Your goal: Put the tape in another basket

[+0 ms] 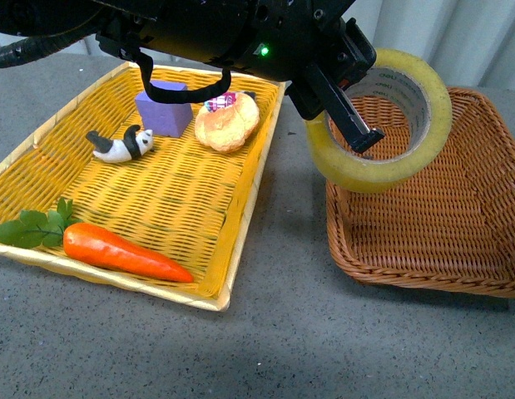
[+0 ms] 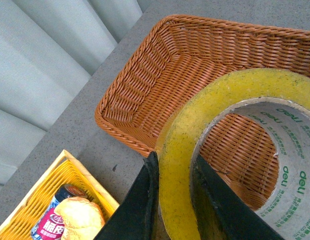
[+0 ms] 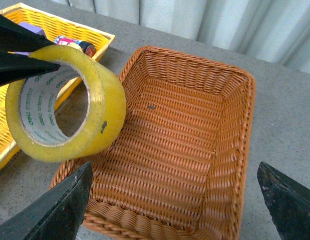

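Note:
My left gripper (image 1: 350,123) is shut on the tape (image 1: 380,170), a wide yellowish roll with a grey-white printed core, one finger inside the core and one outside. It holds the roll in the air over the near left edge of the brown wicker basket (image 1: 457,241). In the left wrist view the black fingers (image 2: 139,200) pinch the tape wall (image 2: 177,165) above the basket (image 2: 160,75). In the right wrist view the tape (image 3: 102,107) hangs over the basket's left corner (image 3: 195,150). My right gripper (image 3: 175,200) is open, short of the basket's near end.
A flat yellow woven tray (image 1: 174,199) lies left of the basket, holding a carrot (image 1: 116,249), a toy panda (image 1: 120,145), a purple block (image 1: 164,108) and a bun-like packet (image 1: 228,120). Grey tabletop (image 1: 282,332) surrounds both.

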Available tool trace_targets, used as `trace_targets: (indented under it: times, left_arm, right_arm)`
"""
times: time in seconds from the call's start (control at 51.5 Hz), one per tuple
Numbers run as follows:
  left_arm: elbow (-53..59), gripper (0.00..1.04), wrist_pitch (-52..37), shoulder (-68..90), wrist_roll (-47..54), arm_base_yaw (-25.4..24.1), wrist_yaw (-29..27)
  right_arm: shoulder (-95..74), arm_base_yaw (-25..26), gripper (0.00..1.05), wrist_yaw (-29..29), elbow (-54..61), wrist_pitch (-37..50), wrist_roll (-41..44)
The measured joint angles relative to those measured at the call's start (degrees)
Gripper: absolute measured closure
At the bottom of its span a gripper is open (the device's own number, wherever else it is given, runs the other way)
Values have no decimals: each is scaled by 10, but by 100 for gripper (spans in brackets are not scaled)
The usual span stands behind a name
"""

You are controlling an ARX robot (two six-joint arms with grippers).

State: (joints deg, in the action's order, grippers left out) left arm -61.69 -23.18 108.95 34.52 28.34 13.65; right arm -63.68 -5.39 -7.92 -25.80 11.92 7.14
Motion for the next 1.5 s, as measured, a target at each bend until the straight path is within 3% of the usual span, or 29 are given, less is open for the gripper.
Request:
trace_targets:
  times: [0.718,1.301,1.495]
  left_arm:
    - [0,90,0,0,0,0,0]
    - [0,90,0,0,0,0,0]
    - [0,90,0,0,0,0,0]
  right_arm:
    - [-245,-93,9,47,-171,-14,-86]
    - [-267,-83,9,65,-175,-33,-115]
    - [-268,-82,33,63,-175,-39,-119]
